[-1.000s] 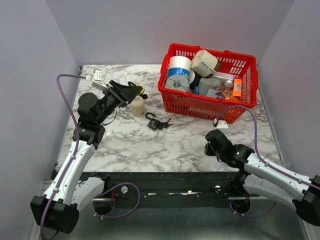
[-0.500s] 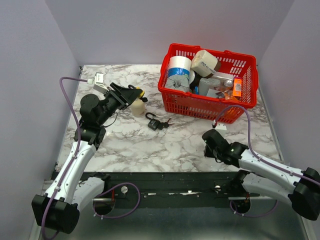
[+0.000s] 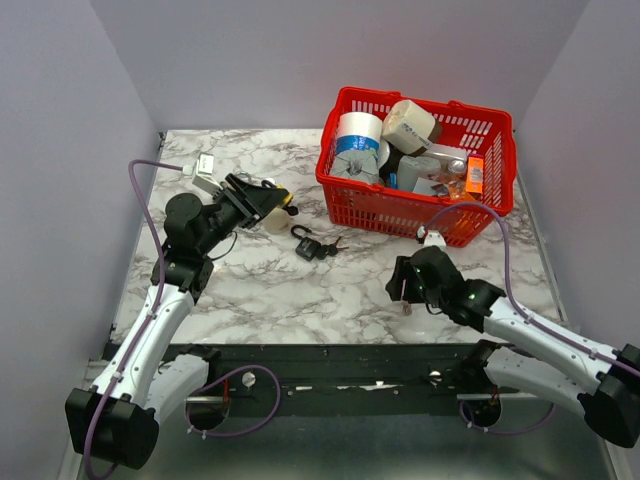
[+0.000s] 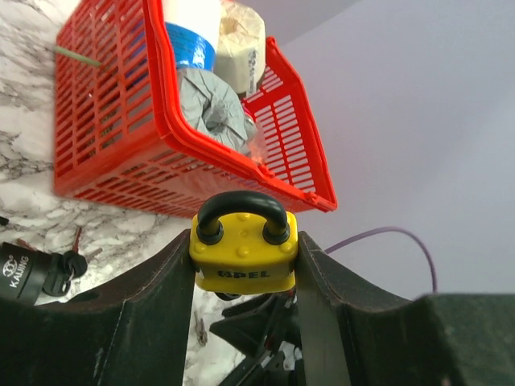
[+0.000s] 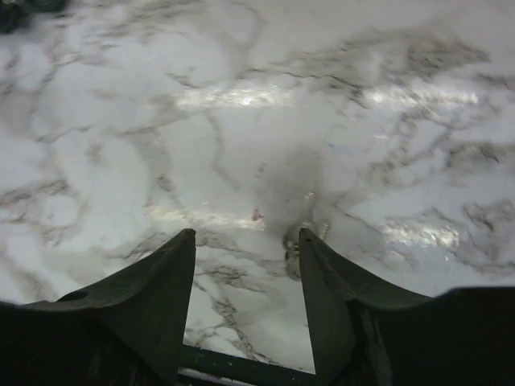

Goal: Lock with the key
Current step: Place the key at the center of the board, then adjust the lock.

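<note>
Marble-patterned table (image 3: 260,290), lilac walls.

1. Left gripper (image 4: 244,241): fingers clamped on the flanks of a yellow padlock (image 4: 244,261), held off the table near the red basket (image 4: 121,161), shackle clear of the fingers. Judged dense, rigid and smooth-sided; best gripped across the body.
2. Right gripper (image 5: 246,237): fingers apart, empty, low over bare marble. A small metal piece (image 5: 299,235), possibly the key, lies beside one fingertip. Judged thin, flat and prone to sliding.
3. Black padlock (image 3: 308,247) with keys, mid-table.

The left arm (image 3: 160,305) angles forward, its left tool (image 3: 272,203) clamped on a yellow padlock (image 4: 244,259). The right arm (image 3: 520,325) lies low, its right tool (image 5: 248,241) tipped down, fingers apart.
</note>
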Controlling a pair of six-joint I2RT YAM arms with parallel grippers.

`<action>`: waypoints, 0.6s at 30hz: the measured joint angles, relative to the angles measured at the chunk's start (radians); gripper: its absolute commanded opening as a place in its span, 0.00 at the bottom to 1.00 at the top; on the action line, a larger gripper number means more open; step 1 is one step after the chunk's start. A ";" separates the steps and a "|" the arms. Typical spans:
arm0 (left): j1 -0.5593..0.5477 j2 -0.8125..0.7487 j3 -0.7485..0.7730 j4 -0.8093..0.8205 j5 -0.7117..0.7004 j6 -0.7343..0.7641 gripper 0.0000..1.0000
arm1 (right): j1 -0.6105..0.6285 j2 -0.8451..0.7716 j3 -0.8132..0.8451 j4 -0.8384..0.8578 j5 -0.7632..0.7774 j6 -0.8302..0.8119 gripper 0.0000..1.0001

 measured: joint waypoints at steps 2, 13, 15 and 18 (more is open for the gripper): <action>0.000 -0.007 -0.012 0.001 0.027 0.000 0.00 | 0.000 -0.042 0.027 0.038 -0.071 -0.066 0.78; 0.000 -0.013 -0.040 0.139 0.210 -0.062 0.00 | 0.000 -0.048 0.302 0.244 -0.481 -0.451 0.94; 0.000 0.002 -0.040 0.178 0.256 -0.091 0.00 | 0.000 -0.021 0.347 0.270 -0.543 -0.548 0.96; -0.001 0.023 -0.040 0.227 0.329 -0.134 0.00 | 0.000 -0.006 0.368 0.325 -0.608 -0.724 1.00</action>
